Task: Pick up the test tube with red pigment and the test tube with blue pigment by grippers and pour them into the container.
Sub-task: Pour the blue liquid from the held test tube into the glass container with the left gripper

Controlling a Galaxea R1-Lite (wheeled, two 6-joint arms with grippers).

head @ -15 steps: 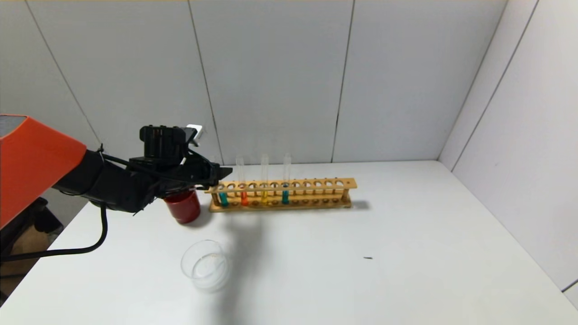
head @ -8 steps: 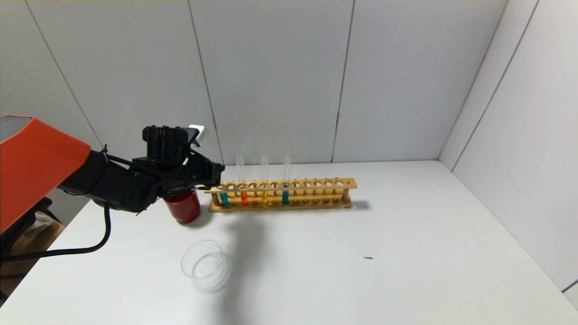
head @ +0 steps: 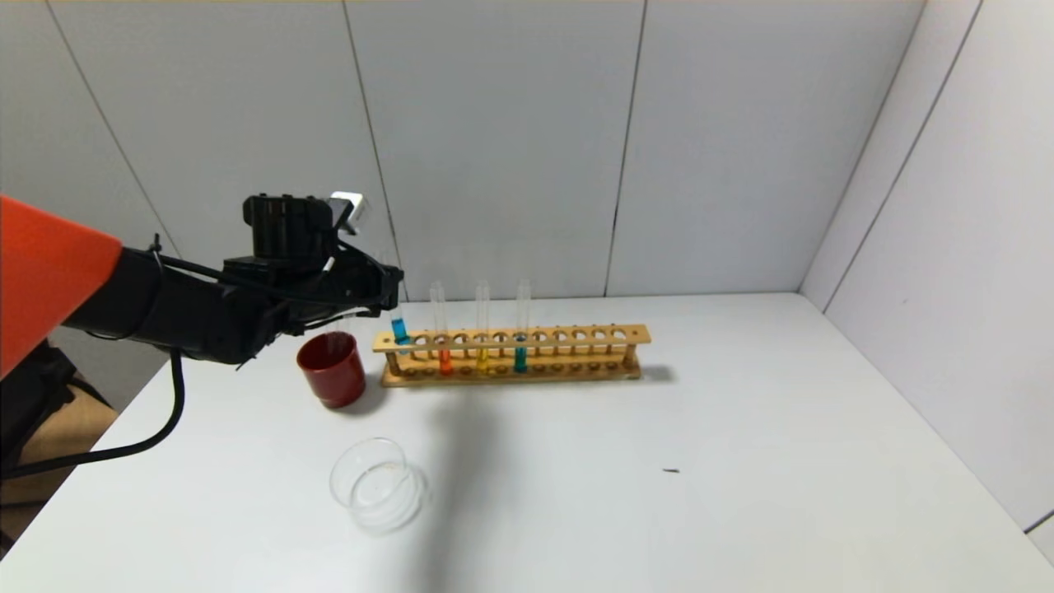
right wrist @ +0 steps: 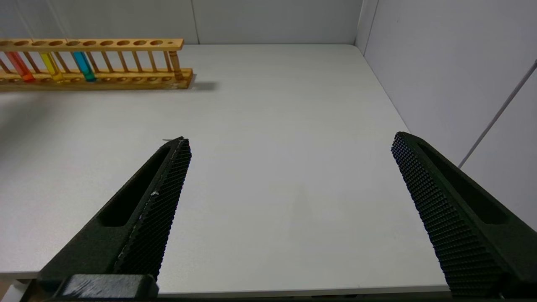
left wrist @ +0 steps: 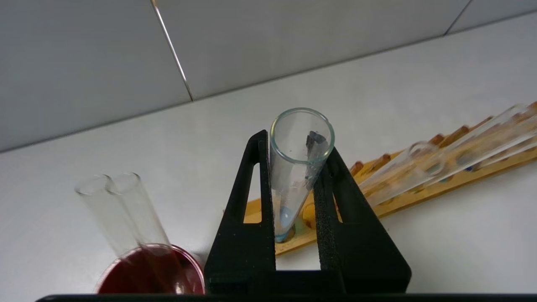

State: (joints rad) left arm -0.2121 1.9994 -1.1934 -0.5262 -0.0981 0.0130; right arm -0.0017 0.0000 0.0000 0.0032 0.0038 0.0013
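My left gripper [head: 387, 290] is shut on the test tube with blue pigment [head: 400, 329] and holds it upright over the left end of the wooden rack [head: 576, 336]. The tube's bottom is level with the rack's top rail. In the left wrist view the tube [left wrist: 298, 167] sits between both fingers of the left gripper [left wrist: 295, 144]. The test tube with red pigment [head: 445, 361] stands in the rack, also seen in the right wrist view [right wrist: 19, 67]. The clear glass container [head: 375, 486] sits on the table in front, left of centre. My right gripper [right wrist: 289, 142] is open, empty and parked over the near right of the table.
A dark red cup [head: 332, 369] stands left of the rack and holds two empty tubes [left wrist: 121, 209]. A yellow tube [head: 482, 358] and a teal-green tube [head: 520, 358] stand in the rack. Walls close the back and right. A small dark speck [head: 671, 470] lies on the table.
My left gripper has risen and drawn back slightly to the left, lifting the blue tube from deep in the rack up to the top rail. The red cup now shows fully.
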